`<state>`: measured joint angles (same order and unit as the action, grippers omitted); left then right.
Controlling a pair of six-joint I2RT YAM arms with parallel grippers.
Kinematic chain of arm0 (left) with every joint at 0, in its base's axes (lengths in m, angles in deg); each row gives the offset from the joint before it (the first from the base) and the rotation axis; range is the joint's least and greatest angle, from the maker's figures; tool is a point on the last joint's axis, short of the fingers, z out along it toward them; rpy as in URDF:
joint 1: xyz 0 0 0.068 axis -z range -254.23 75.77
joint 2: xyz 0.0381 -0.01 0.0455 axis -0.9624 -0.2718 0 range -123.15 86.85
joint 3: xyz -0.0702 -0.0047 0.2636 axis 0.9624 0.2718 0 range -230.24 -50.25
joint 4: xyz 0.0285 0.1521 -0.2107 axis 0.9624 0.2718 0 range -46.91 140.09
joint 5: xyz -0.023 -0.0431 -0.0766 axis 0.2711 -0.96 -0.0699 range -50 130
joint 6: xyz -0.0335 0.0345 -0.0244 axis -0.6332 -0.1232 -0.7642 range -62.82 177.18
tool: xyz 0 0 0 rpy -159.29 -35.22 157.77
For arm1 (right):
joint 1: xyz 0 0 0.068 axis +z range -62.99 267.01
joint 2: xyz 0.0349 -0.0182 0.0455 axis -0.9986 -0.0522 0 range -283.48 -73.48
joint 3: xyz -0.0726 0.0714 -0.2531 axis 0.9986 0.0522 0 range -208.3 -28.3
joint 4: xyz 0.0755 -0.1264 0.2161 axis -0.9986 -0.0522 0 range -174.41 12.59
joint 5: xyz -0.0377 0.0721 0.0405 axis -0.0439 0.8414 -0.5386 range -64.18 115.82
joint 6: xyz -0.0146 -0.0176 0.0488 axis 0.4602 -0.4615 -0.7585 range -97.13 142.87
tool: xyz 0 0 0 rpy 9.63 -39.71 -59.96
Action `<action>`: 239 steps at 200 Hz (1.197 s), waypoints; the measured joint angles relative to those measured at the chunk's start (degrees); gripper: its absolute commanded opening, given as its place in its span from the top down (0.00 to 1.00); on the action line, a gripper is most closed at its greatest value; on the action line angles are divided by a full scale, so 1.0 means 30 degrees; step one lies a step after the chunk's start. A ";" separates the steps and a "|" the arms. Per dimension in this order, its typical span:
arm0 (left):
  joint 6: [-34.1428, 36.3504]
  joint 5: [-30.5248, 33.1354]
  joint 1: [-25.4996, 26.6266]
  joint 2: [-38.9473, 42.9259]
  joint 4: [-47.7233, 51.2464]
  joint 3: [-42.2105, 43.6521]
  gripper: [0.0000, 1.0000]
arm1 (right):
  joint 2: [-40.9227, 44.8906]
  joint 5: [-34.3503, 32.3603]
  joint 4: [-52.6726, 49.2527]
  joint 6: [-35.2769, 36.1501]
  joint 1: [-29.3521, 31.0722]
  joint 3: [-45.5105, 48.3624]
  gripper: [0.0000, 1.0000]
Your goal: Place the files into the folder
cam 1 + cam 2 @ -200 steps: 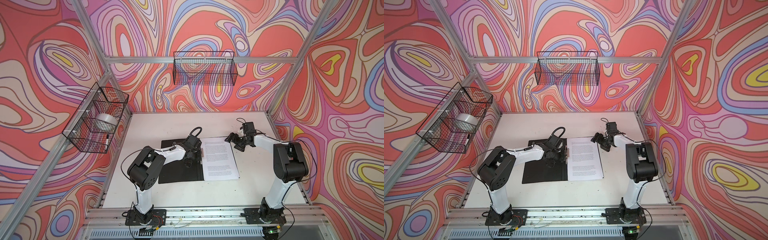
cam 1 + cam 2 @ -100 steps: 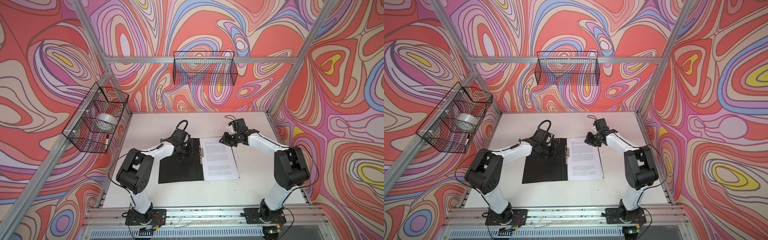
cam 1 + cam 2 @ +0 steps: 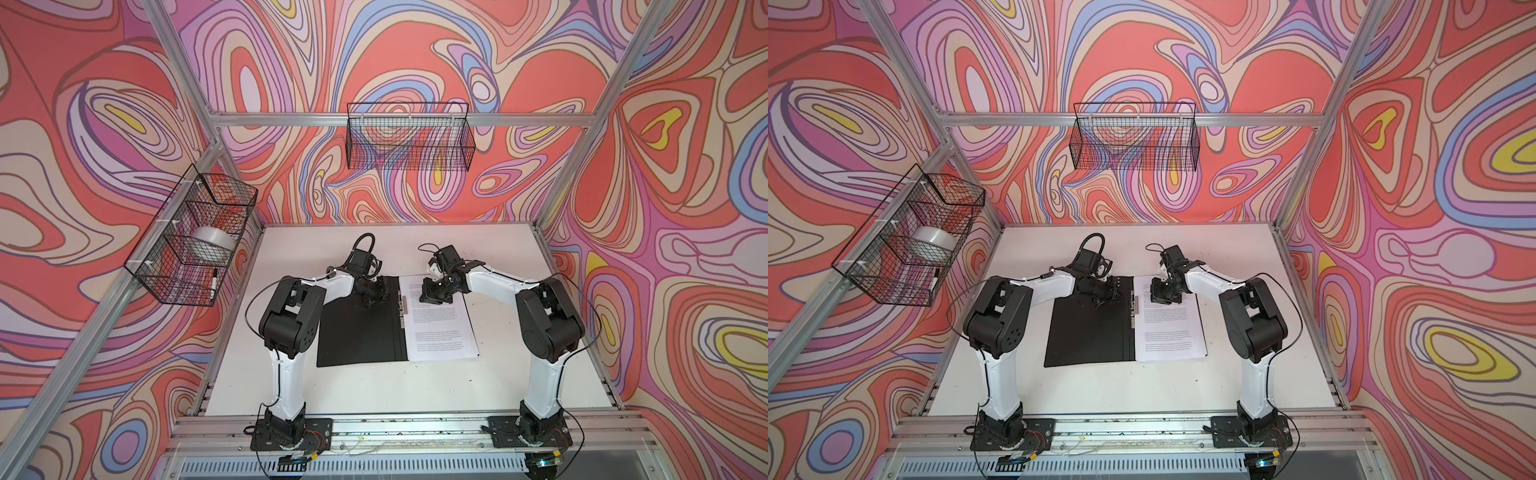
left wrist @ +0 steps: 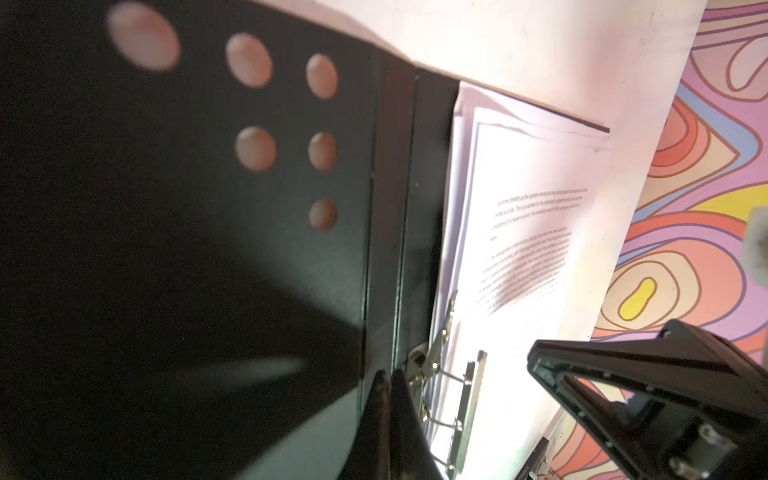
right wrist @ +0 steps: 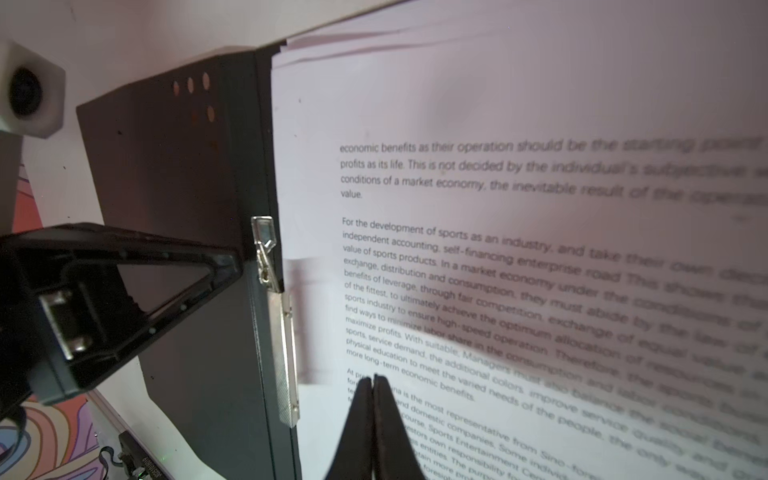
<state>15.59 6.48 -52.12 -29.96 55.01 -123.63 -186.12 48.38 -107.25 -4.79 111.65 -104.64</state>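
One folder [image 3: 359, 328], one stack of files [image 3: 442, 332], two wire baskets [image 3: 409, 143] [image 3: 174, 270], two arms [image 3: 291, 320] [image 3: 548, 322].

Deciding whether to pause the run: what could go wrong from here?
1. The files are fanned at one edge; the shut right hand, tips at the top sheet, might drag it further askew or crease it.
2. The shut left hand sits beside the metal clip and might snag it, shifting the folder.

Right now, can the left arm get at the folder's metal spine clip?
Probably yes. The left claw, shut, sits just beside the spine clip on the open folder, nothing between. The right claw is over the files, apart from it.
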 measured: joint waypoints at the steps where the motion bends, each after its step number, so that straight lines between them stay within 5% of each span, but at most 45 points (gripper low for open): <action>1: 0.0000 -0.0022 0.0000 -0.0044 -0.0015 -0.0036 0.95 | -0.0022 0.0000 -0.0007 0.0000 0.0000 -0.0015 1.00; 239: -0.1239 -0.3971 -0.0248 -0.1996 -0.4262 -0.0197 0.95 | -0.1639 -0.0197 -0.1013 0.0138 0.0248 -0.1115 1.00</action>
<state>11.88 -5.43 -52.86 -35.95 42.22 -124.22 -191.04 47.79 -110.29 -4.37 112.40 -107.98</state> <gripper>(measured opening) 0.056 0.047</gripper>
